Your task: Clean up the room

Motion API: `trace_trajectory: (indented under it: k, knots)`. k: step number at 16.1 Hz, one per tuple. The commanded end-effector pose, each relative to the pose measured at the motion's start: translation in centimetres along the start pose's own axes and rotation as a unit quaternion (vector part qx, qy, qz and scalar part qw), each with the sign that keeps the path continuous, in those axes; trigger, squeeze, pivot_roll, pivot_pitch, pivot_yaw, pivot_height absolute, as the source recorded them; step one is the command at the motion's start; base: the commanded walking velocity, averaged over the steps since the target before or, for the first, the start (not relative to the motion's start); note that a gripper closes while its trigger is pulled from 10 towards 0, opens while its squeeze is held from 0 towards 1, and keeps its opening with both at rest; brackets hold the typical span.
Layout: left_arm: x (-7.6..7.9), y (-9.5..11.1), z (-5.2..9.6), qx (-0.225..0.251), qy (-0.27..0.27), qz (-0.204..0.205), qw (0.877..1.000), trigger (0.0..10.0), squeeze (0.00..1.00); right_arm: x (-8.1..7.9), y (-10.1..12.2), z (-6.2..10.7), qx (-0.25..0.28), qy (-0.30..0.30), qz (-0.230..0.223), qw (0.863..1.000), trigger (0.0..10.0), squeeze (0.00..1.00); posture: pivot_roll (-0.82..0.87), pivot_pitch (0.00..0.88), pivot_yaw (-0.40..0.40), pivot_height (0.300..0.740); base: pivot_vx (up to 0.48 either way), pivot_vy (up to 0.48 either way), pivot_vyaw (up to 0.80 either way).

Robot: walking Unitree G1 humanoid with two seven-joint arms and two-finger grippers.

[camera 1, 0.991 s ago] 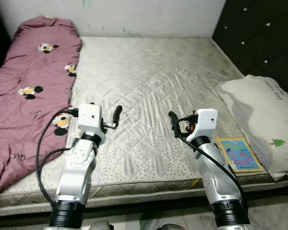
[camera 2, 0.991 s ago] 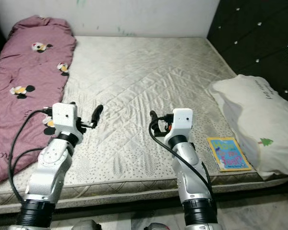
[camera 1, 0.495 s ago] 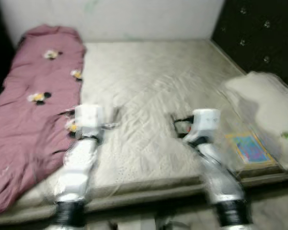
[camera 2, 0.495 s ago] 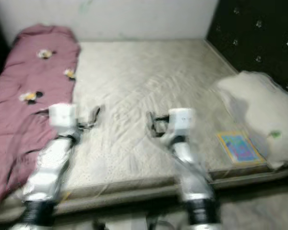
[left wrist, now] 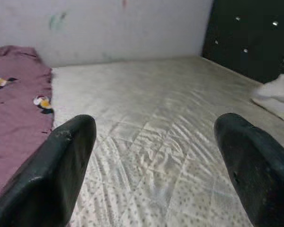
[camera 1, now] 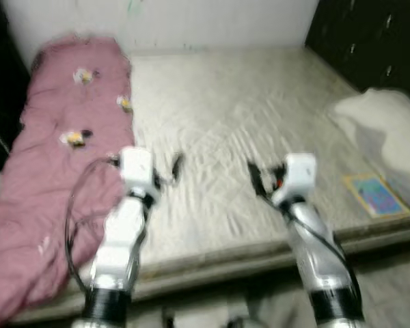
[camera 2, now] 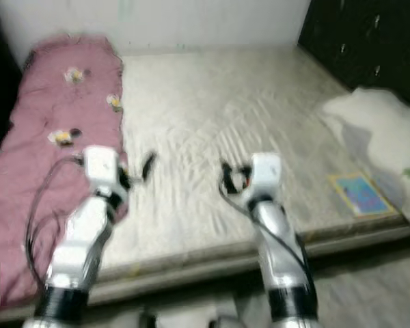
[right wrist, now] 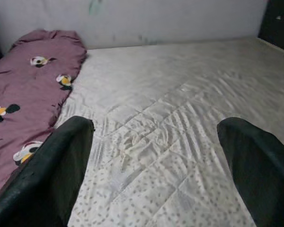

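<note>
Here your robot stands at the side of a bare bed (camera 1: 246, 123), both arms raised over the quilted mattress, the head views blurred. Your left hand (left wrist: 151, 156) hangs above the mattress near the bed's left side, its two black fingers (left wrist: 61, 165) spread wide and holding nothing. Your right hand (right wrist: 154, 161) hovers over the middle of the mattress near the front edge, fingers likewise spread and empty.

Three things await tidying. A pink blanket (camera 1: 61, 164) with small cartoon prints lies rumpled along the bed's left edge, from the far corner down to the front. A white pillow (camera 1: 389, 123) sits at the right edge against the dark headboard (camera 1: 369, 41). A colourful flat book (camera 1: 377, 195) lies near the bed's front right corner, just beside the pillow.

Judge the blanket soft, limp and bulky: it will likely sag and drag, so pinch a thick fold near a corner. The pillow should be light and squashy; grip a corner. The book looks thin and stiff; take it at the edge nearest the bed's rim.
</note>
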State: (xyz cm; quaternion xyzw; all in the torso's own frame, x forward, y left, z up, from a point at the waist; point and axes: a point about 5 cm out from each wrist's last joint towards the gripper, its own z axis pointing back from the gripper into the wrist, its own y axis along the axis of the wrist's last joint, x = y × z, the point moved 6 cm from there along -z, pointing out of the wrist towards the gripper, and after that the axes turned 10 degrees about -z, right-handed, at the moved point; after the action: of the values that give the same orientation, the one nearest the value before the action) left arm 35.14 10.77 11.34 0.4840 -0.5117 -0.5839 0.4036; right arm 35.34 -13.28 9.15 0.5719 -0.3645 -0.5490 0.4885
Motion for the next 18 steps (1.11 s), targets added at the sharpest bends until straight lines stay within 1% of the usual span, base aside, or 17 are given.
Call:
trace_trajectory:
  k: [1, 2, 4, 8, 10, 18]
  knots:
    - [-0.79, 0.16, 0.01, 0.001, 0.007, -0.007, 1.000, 10.0, 0.00, -0.76, 0.80, -0.27, 0.015, 0.011, -0.002, 1.000, 10.0, 0.00, -0.04, 0.000, -0.042, 0.740, 0.000, 0.480, 0.00]
    - [-0.83, 0.18, 0.00, 0.002, 0.008, -0.007, 1.000, 10.0, 0.00, -1.05, 0.94, -0.28, 0.017, 0.020, 0.009, 1.000, 10.0, 0.00, -0.04, 0.000, -0.042, 0.740, 0.000, 0.480, 0.00]
    - [-0.84, 0.18, -0.03, 0.002, 0.009, -0.007, 1.000, 10.0, 0.00, -1.36, 1.13, -0.25, 0.022, 0.029, 0.011, 0.999, 10.0, 0.00, -0.04, 0.000, -0.043, 0.740, 0.000, 0.480, 0.75]
    - [-0.83, 0.23, -0.06, 0.003, 0.009, -0.010, 1.000, 10.0, 0.00, -1.28, 1.07, -0.30, 0.021, 0.026, 0.011, 0.999, 10.0, 0.00, -0.04, 0.000, -0.043, 0.740, 0.000, 0.480, 0.77]
    - [-0.87, 0.24, -0.07, 0.003, 0.011, -0.010, 1.000, 10.0, 0.00, -1.27, 1.07, -0.30, 0.020, 0.026, 0.012, 0.999, 10.0, 0.00, -0.04, 0.000, -0.044, 0.740, 0.000, 0.480, 0.53]
    - [-0.88, 0.25, 0.00, 0.008, 0.014, -0.013, 1.000, 10.0, 0.00, -0.95, 0.73, -0.31, 0.013, 0.016, 0.007, 1.000, 10.0, 0.00, -0.04, 0.000, -0.046, 0.740, 0.000, 0.480, 0.00]
